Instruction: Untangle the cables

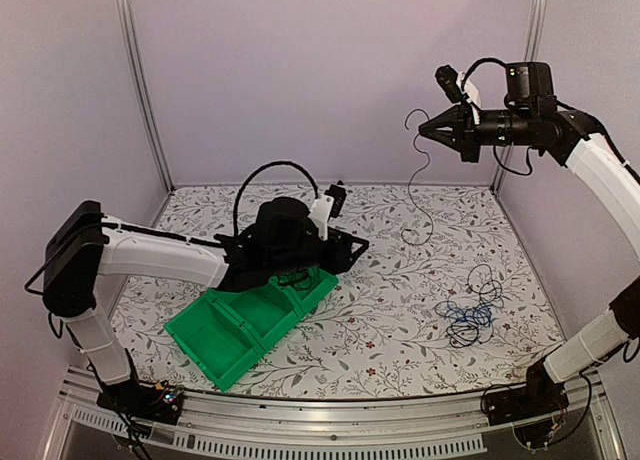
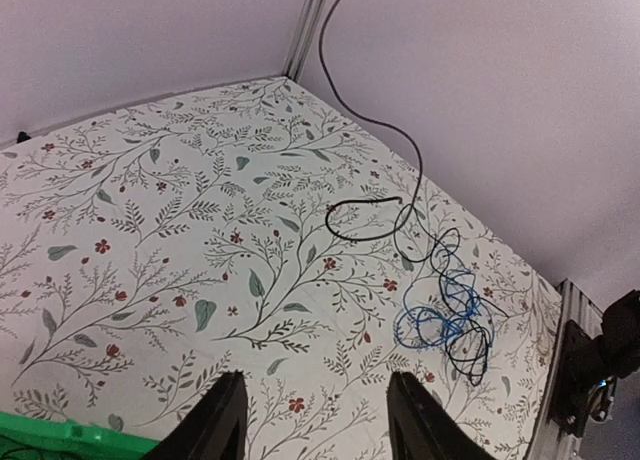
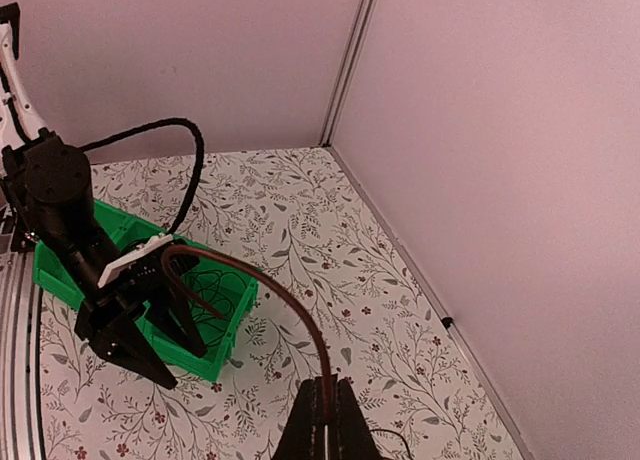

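Note:
My right gripper (image 1: 423,130) is raised high at the back right and is shut on a thin black cable (image 1: 424,185). The cable hangs in the air above the table and ends in a loop (image 2: 365,220). In the right wrist view the gripper (image 3: 325,420) pinches this cable (image 3: 270,290), which arcs away from it. A tangle of blue and black cables (image 1: 470,315) lies on the table at the right, also in the left wrist view (image 2: 440,315). My left gripper (image 1: 352,247) is open and empty above the green bin (image 1: 215,340); its fingers (image 2: 215,420) frame bare table.
The green bin (image 3: 60,270) holds a coil of black cable (image 3: 215,285) in its far compartment. The left arm (image 3: 90,270) hangs over it. Enclosure walls and metal posts (image 1: 140,90) close the back and sides. The table's front rail (image 1: 320,430) carries both arm bases.

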Action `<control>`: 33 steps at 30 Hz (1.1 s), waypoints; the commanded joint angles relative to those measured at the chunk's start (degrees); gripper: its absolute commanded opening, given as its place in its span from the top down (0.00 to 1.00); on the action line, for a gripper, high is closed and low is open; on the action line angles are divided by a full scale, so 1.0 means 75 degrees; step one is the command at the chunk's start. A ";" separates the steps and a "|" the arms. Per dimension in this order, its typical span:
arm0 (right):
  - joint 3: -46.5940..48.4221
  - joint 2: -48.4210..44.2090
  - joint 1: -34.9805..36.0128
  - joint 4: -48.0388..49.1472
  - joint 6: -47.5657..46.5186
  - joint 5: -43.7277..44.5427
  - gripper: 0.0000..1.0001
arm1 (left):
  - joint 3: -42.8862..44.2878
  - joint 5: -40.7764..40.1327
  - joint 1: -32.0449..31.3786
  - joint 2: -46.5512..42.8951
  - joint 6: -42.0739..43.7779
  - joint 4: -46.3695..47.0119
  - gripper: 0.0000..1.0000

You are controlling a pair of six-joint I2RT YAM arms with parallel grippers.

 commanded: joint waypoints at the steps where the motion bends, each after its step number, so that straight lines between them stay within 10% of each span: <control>1: 0.0394 0.0433 0.0758 -0.0229 -0.0365 0.0420 1.00 | -0.0466 -0.0682 0.0427 -0.0943 0.0035 -0.1292 0.51; 13: 0.2238 0.1997 0.2258 -0.0379 -0.0377 0.0183 1.00 | -0.0673 -0.3091 0.1576 -0.3280 -0.0284 -0.4899 0.43; 33: 0.3432 0.4392 0.3516 -0.0405 -0.0176 0.0441 1.00 | -0.2694 -0.3402 0.2270 -0.5858 -0.0837 -0.4723 0.33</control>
